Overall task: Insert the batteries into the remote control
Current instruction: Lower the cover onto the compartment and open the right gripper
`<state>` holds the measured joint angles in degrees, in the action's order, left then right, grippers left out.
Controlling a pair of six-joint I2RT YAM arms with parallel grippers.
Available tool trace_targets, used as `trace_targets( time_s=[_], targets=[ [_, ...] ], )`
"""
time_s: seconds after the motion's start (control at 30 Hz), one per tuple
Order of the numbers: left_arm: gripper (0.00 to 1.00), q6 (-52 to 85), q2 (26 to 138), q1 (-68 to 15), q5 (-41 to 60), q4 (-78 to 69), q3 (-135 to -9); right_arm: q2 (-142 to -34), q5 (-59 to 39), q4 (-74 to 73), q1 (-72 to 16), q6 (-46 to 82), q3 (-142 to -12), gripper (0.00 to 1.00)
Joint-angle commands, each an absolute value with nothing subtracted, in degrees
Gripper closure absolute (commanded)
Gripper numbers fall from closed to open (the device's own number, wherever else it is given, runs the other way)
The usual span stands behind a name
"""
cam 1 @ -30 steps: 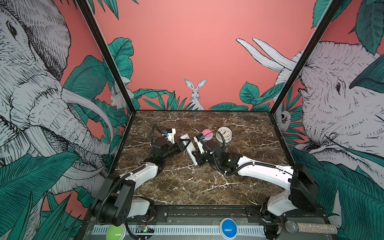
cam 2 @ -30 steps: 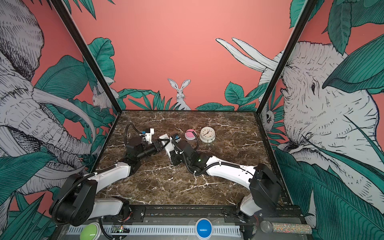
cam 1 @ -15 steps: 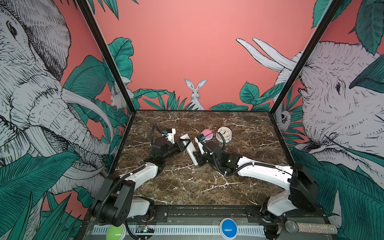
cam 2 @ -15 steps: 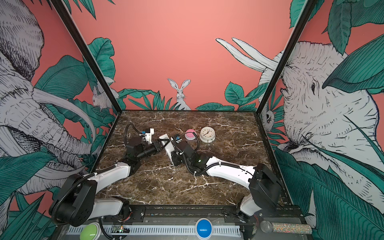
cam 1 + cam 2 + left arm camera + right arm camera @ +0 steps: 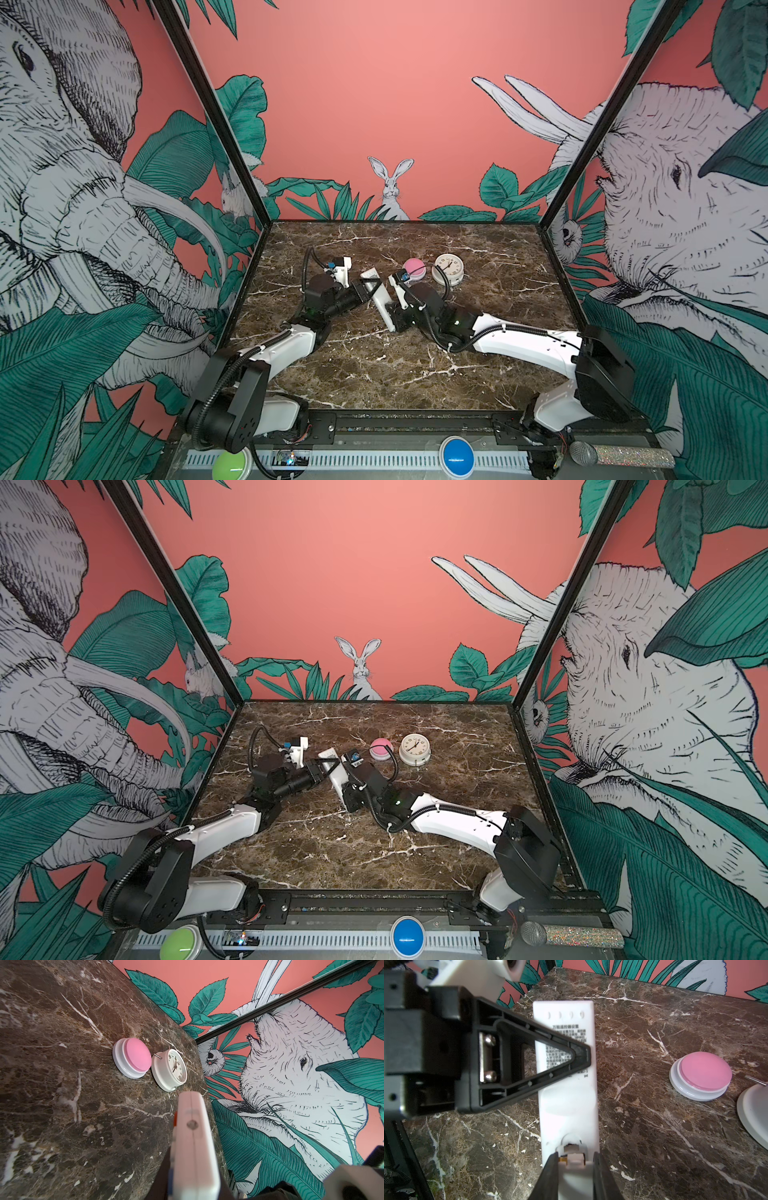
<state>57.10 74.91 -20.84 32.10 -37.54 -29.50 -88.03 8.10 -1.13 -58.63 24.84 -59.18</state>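
The white remote control (image 5: 380, 300) (image 5: 336, 776) is held in my left gripper at the middle of the table. In the right wrist view its plain back (image 5: 566, 1095) faces the camera, with printed text and a small latch notch near my right gripper. My right gripper (image 5: 576, 1169) (image 5: 394, 318) is shut on a narrower white piece at the remote's near end, one finger on each side of the piece. My left gripper (image 5: 194, 1178) (image 5: 369, 291) is shut across the remote's far half, one black finger (image 5: 580, 1054) lying over the back. In the left wrist view the remote (image 5: 193, 1136) shows edge-on. No batteries show in any view.
A pink dome button (image 5: 414, 268) (image 5: 381, 748) (image 5: 135, 1059) (image 5: 702, 1076) and a round white clock (image 5: 448, 269) (image 5: 414, 749) (image 5: 172, 1070) sit side by side behind and to the right of the grippers. Printed walls enclose the marble table (image 5: 395, 374).
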Motion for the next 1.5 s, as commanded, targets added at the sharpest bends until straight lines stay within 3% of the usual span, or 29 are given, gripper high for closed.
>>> trace_targets(
  time_s=[0.0,1.47],
  targets=[
    [1.0,57.6,72.41,-20.61,32.33,-40.49,-29.27,-88.82,7.58,-2.18,-59.03,24.87,-58.1,0.95],
    [1.0,57.48,71.63,-20.65,32.37,-39.85,-29.4,-88.96,5.02,-3.14,-59.0,24.54,-58.72,0.47]
  ],
)
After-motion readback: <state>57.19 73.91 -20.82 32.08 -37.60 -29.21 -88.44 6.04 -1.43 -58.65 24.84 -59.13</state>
